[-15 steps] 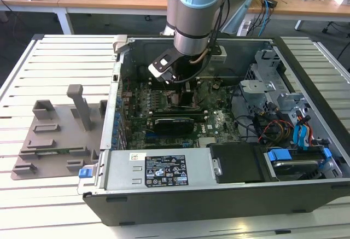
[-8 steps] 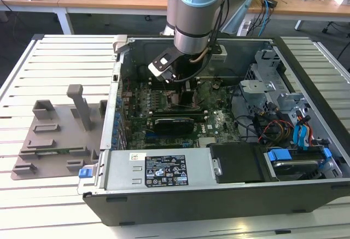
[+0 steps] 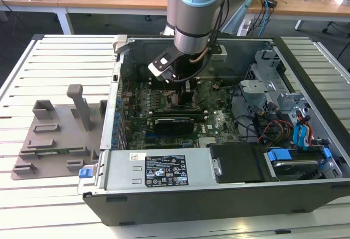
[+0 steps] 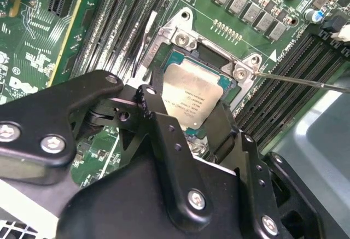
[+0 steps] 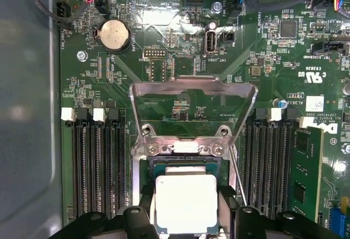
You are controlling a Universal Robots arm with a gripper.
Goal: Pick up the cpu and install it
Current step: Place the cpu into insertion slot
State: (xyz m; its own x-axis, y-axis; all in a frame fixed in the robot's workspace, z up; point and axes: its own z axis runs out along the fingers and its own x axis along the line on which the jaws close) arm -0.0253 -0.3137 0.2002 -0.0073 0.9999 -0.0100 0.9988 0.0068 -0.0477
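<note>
black claw [image 5: 186, 198] clamped on flat silvery-grey square cpu [image 5: 185, 211], over socket with raised metal plate [image 5: 192, 87]; apparently not yet latched.

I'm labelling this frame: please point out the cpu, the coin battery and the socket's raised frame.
cpu [image 5: 185, 202]: first wrist view, middle of its metal top.
coin battery [image 5: 114, 34]: first wrist view, centre of its face.
raised frame [image 5: 192, 88]: first wrist view, middle of its crossbar.

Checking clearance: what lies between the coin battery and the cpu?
The metal socket frame lies between the coin battery and the cpu, seen in the first wrist view.
</note>
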